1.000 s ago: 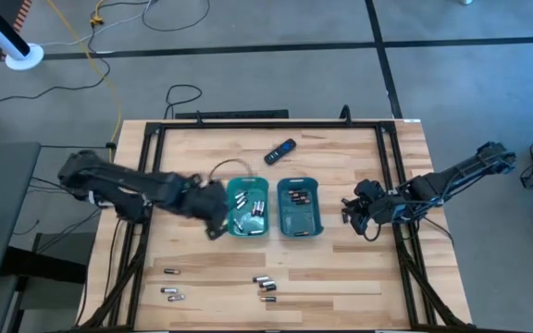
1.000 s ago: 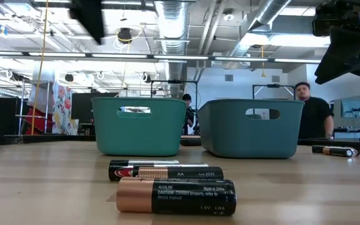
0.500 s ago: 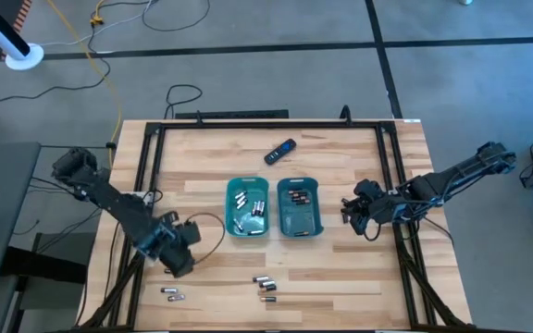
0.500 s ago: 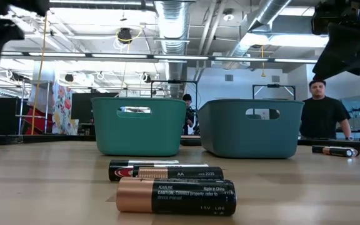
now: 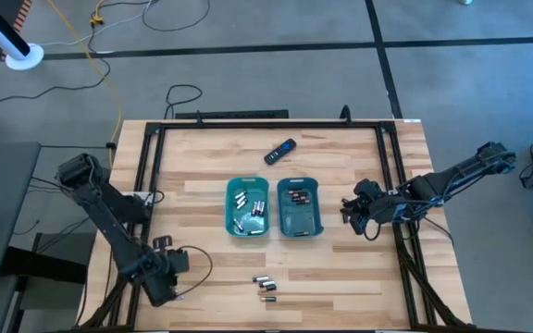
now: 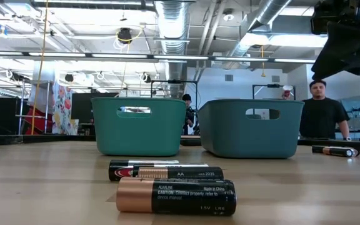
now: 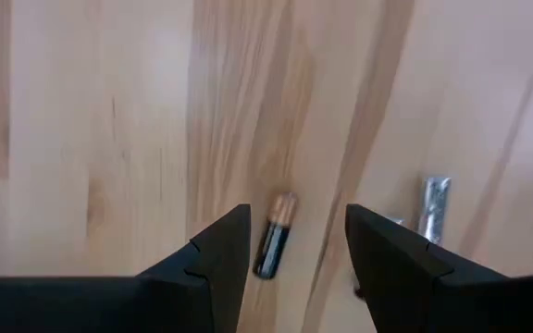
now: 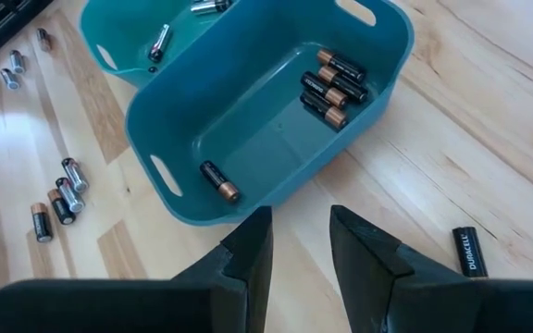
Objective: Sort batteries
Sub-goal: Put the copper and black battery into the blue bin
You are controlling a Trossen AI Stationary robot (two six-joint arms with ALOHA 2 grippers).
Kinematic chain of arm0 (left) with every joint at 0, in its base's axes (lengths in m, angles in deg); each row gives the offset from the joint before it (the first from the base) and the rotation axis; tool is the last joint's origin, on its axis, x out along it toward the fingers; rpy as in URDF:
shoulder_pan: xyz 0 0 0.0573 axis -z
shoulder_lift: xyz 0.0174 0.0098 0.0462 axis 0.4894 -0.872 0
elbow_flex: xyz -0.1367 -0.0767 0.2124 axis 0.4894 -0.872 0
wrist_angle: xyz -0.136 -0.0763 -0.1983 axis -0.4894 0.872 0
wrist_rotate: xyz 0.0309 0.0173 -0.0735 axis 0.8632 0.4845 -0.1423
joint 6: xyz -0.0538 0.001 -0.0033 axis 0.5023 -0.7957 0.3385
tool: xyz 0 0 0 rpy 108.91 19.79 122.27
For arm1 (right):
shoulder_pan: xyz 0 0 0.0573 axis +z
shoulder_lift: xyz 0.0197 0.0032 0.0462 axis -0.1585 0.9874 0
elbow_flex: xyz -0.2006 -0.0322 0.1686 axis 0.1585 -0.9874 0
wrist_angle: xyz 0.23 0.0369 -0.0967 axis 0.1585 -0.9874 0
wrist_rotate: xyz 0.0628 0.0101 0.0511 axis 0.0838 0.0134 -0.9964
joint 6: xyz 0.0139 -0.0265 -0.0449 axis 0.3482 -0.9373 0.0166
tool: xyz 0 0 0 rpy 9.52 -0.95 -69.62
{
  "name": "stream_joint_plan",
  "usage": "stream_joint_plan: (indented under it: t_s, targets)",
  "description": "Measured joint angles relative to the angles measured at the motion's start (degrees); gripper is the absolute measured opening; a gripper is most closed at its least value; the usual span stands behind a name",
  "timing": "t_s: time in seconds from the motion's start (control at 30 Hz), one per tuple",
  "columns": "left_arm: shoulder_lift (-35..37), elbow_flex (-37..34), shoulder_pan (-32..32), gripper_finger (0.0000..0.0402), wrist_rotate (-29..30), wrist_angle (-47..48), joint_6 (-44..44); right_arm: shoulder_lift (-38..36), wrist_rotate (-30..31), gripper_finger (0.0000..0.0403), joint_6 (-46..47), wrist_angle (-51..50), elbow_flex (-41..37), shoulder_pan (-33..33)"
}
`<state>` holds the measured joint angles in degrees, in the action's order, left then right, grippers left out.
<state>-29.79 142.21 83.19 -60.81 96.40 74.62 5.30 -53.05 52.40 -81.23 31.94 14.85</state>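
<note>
The left wrist view alone shows the left end effector [image 7: 294, 245] with fingers apart over a dark, copper-tipped battery [image 7: 275, 235] – a silvery battery [image 7: 434, 207] lies just beside it on bare worktop [image 5: 340, 277], near the front edge. The right end effector [image 8: 296, 242], fingers apart and empty, hangs beside the tray [image 8: 276, 111] of dark batteries [image 8: 333, 86] – a loose dark battery on the wood close by.
</note>
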Motion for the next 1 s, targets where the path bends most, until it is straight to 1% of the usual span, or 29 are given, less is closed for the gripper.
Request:
stream_joint_plan:
  t_s: [0.1, 0.23, 0.43, 0.5, 0.63, 0.7, 0.77, 0.97, 1.0]
  targets:
    - [-0.13, -1.51, 1.97, 0.0173, 0.05, -0.72, 2.71, 0.00, 0.00, 0.0127, 0.00, 0.03, 0.00, 0.00]
    - [-0.15, -4.26, 3.45, 0.0173, 0.00, -4.19, 2.94, 0.00, -0.02, 0.0127, 0.39, 0.05, 0.00, 0.00]
    - [-0.15, -8.16, 3.76, 0.0173, -1.61, -6.81, 2.40, 0.00, -0.01, 0.0127, 1.92, 0.24, 0.00, 0.00]
    - [-0.15, -10.03, 3.76, 0.0173, -1.94, -9.20, 1.52, 0.00, -0.02, 0.0127, 2.76, 0.22, 0.00, 0.00]
    - [0.09, -14.13, 3.76, 0.0168, -4.57, -14.01, 1.33, 0.00, -0.01, 0.0127, 3.50, 0.24, 0.00, 0.00]
    - [0.20, -15.66, 3.76, 0.0156, -4.83, -14.18, 3.14, 0.00, -0.01, 0.0127, 3.50, 0.23, 0.00, 0.00]
    - [0.10, -16.30, 3.76, 0.0136, -4.85, -13.79, 3.38, 0.00, -0.01, 0.0127, 3.50, 0.22, 0.00, 0.00]
    - [0.07, -16.45, 3.74, 0.0043, -4.96, -13.29, -0.61, -0.02, 0.00, 0.0127, 3.45, 0.20, 0.00, -0.11]
    - [0.07, -16.45, 3.74, 0.0037, -5.03, -13.31, -0.46, -0.01, -0.01, 0.0127, 3.45, 0.19, 0.00, -0.13]
